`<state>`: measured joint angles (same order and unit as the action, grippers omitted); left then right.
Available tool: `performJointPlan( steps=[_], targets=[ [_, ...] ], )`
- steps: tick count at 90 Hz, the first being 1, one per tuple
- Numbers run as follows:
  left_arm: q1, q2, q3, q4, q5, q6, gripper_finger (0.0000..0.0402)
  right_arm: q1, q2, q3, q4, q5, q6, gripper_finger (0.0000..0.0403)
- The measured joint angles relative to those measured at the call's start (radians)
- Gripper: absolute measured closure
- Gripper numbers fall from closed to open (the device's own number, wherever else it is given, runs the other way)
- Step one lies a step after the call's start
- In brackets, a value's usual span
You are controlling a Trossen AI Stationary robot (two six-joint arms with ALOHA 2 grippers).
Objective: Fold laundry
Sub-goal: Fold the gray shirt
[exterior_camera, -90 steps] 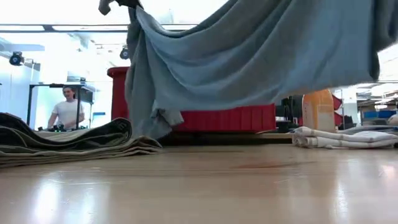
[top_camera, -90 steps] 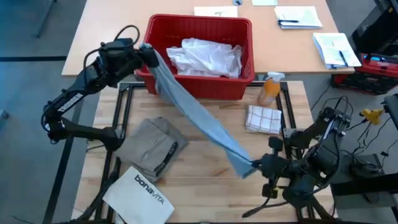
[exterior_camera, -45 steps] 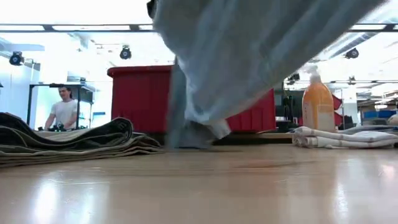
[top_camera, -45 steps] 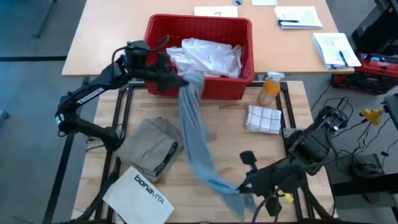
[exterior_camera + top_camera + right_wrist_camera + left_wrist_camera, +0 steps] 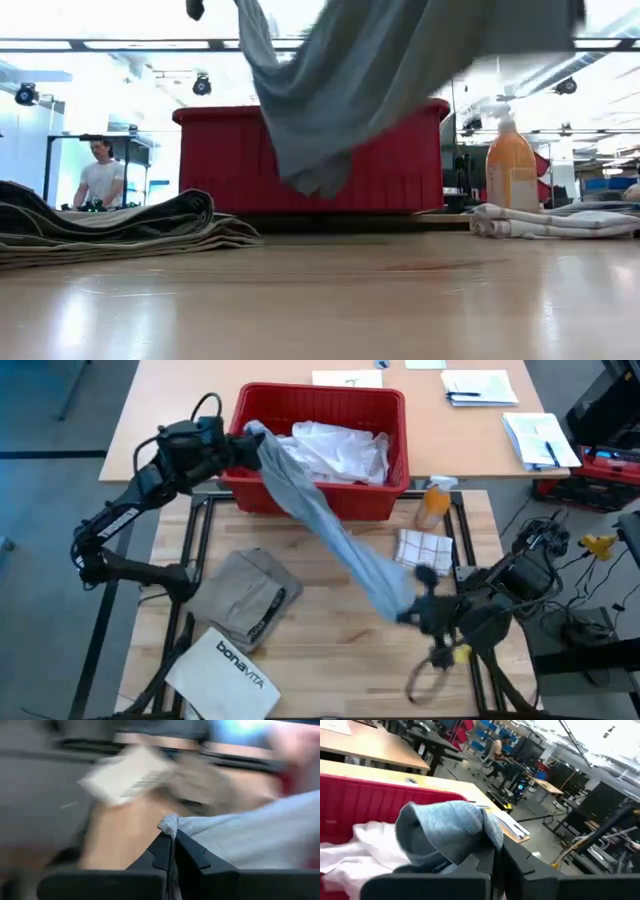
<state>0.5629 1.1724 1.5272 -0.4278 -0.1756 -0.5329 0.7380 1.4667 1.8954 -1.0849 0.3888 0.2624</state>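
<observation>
Grey T-shirt (image 5: 330,535) hangs clamped between left gripper (image 5: 248,442) and right gripper (image 5: 412,607).

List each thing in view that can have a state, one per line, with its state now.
grey T-shirt: held off the table, stretched between both grippers
left gripper: shut on grey T-shirt, at the bin's left end
right gripper: shut on grey T-shirt, above the table's right side
khaki-tan piece: folded, flat on the table
white shirt: crumpled in the red bin
checked cloth: folded
</observation>
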Motion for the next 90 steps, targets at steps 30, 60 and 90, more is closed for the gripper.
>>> performJointPlan(
  steps=[30,60,90],
  targets=[
    [0.001,-0.013,0.000,-0.018,0.002,0.016,0.0401,-0.025,-0.011,0.011,-0.060,0.044,0.023,0.0403],
    [0.010,-0.010,0.000,-0.023,-0.017,0.036,0.0401,-0.009,-0.030,0.015,-0.112,0.097,0.074,0.0403],
    [0.037,-0.009,0.000,-0.048,-0.025,0.030,0.0401,-0.004,-0.016,0.011,-0.211,0.127,0.228,0.0403]
  ],
)
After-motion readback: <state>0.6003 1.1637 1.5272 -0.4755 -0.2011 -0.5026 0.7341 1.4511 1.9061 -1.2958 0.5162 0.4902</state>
